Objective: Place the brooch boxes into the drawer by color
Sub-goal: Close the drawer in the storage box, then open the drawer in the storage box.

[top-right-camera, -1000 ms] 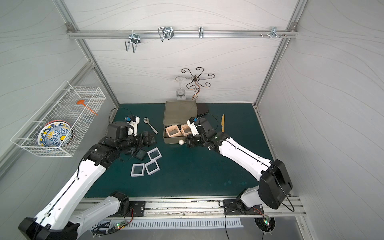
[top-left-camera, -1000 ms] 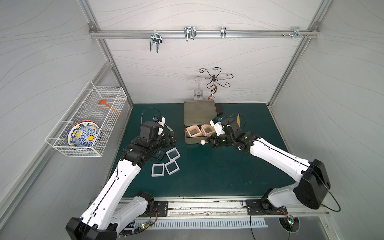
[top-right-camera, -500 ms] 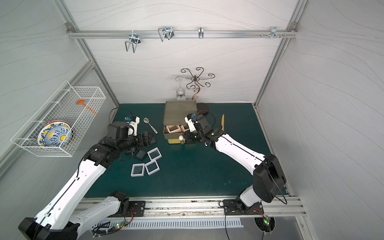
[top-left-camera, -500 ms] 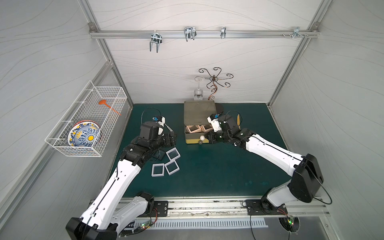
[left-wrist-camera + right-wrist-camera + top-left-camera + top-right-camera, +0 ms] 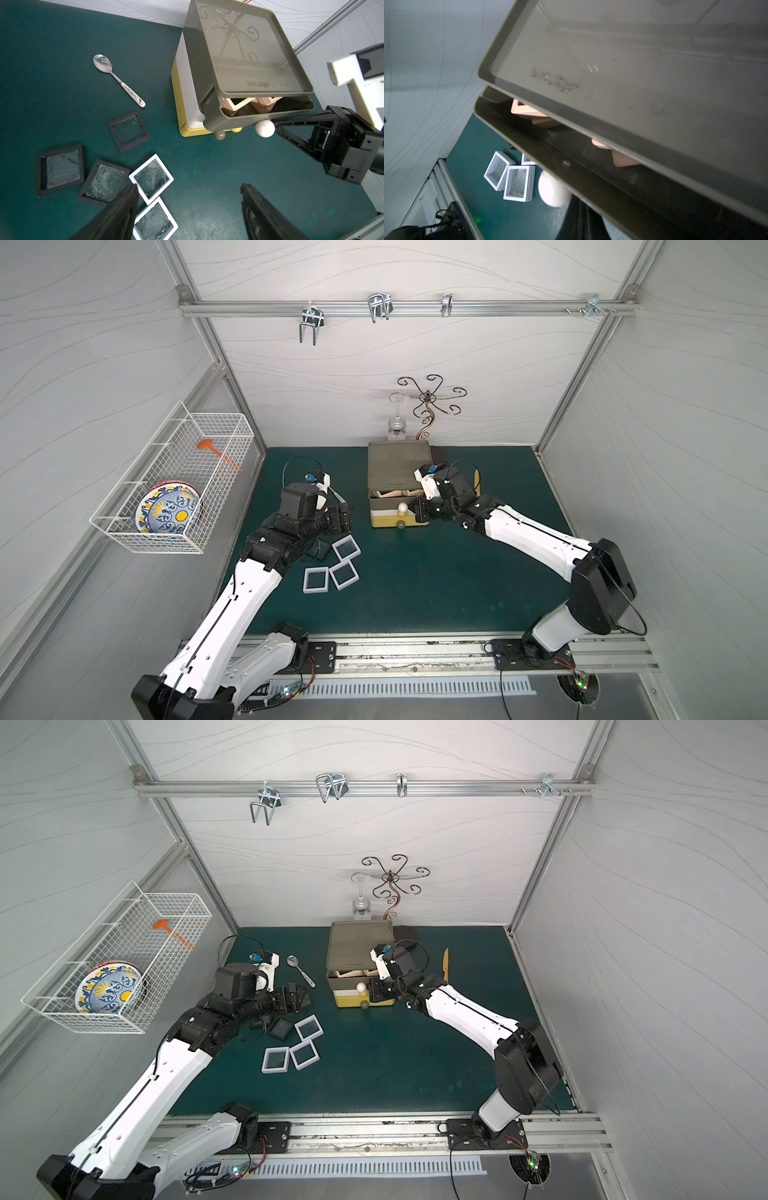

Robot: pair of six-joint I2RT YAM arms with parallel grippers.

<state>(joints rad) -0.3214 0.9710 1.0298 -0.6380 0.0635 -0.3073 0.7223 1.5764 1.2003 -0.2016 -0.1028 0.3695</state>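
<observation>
Right gripper (image 5: 415, 511), both top views: jaws together, tip set against the olive-grey top tier (image 5: 390, 502) of the drawer (image 5: 397, 466), just beside the white knob (image 5: 402, 508). That tier stands slightly out, with peach brooch boxes (image 5: 390, 492) showing in the gap. Judgement: the closed jaws serve as a pusher, to shut the filled tier. Left gripper (image 5: 343, 519) hangs left of the drawer, jaws apart and empty, over the loose boxes, probably for the next pick. Three white brooch boxes (image 5: 345, 548) lie on the bench (image 5: 436, 580), near-left of the drawer. Black brooch boxes (image 5: 281, 1028) sit just left of them, partly under the arm. A spoon (image 5: 300, 971) lies farther back.

Left wrist view: the parted fingers (image 5: 124, 214) frame bare bench and two white boxes. Three black boxes lie flat beyond, apart from the drawer. The right gripper's tip touches the knob's side; nothing is clamped.

Right wrist view: the top tier's rim fills the frame. Peach corners overlap inside, so those boxes lie loosely piled. Contact with the front panel is hidden here.

Judgement: peach is sorted; white and black wait for the two lower tiers, both shut.
</observation>
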